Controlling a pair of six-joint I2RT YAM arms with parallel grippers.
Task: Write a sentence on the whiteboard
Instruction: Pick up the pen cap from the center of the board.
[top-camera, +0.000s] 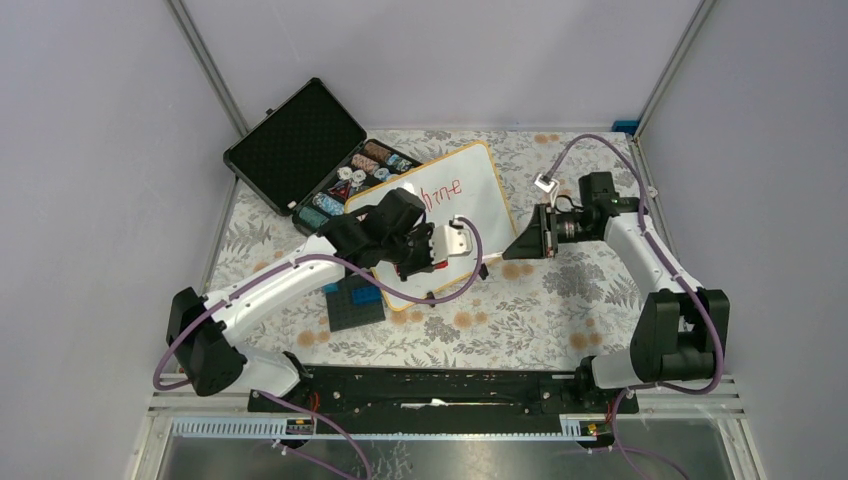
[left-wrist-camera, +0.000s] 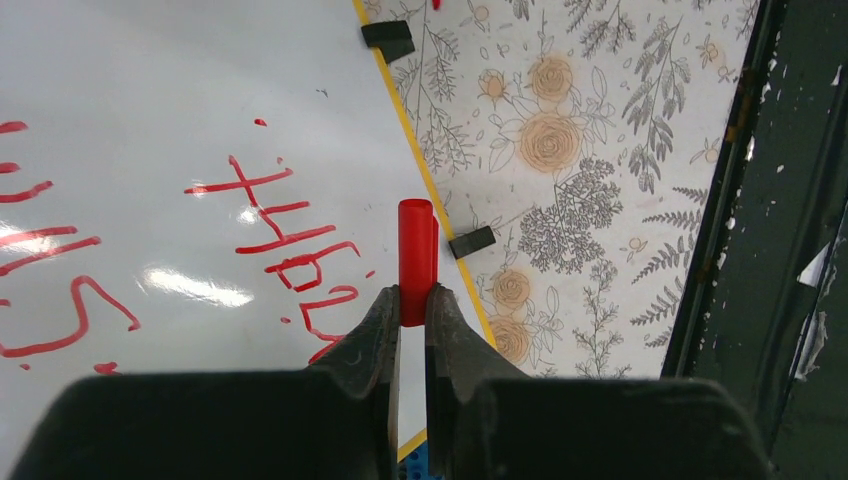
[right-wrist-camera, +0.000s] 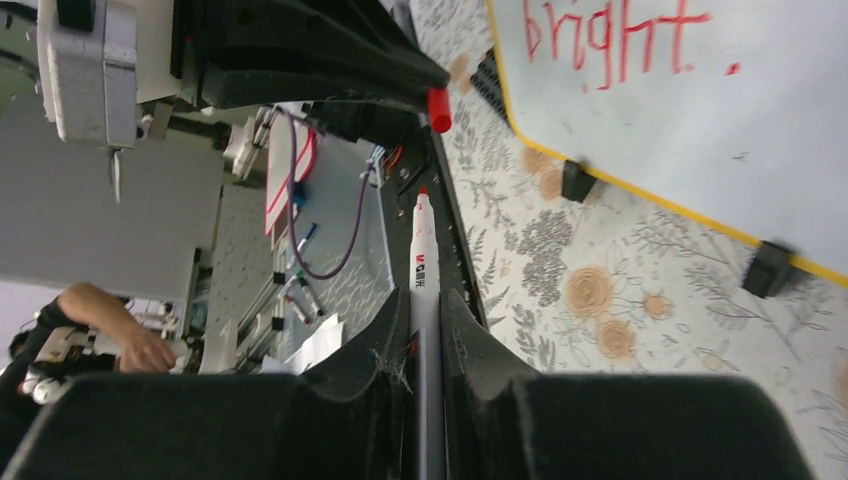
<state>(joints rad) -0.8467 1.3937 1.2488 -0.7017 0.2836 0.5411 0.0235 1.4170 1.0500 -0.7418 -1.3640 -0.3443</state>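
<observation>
The whiteboard (top-camera: 478, 190) lies flat on the flowered cloth, its tan frame (left-wrist-camera: 425, 180) running past my left gripper. The sentence (left-wrist-camera: 285, 245) is in red marker, and its word "bright" (right-wrist-camera: 610, 35) shows in the right wrist view. My left gripper (left-wrist-camera: 412, 305) is shut on a red marker cap (left-wrist-camera: 417, 255) and hovers over the board's near edge (top-camera: 435, 264). My right gripper (right-wrist-camera: 424, 300) is shut on a white marker (right-wrist-camera: 424, 262) whose bare red tip points at the cap (right-wrist-camera: 438, 108). It hangs just right of the board (top-camera: 520, 246).
An open black case (top-camera: 295, 150) holding poker chips lies at the back left. A dark plate with blue blocks (top-camera: 355, 300) sits under the left arm. Two black feet (right-wrist-camera: 577, 180) stick out from the board's edge. A black rail (top-camera: 440, 385) runs along the near side.
</observation>
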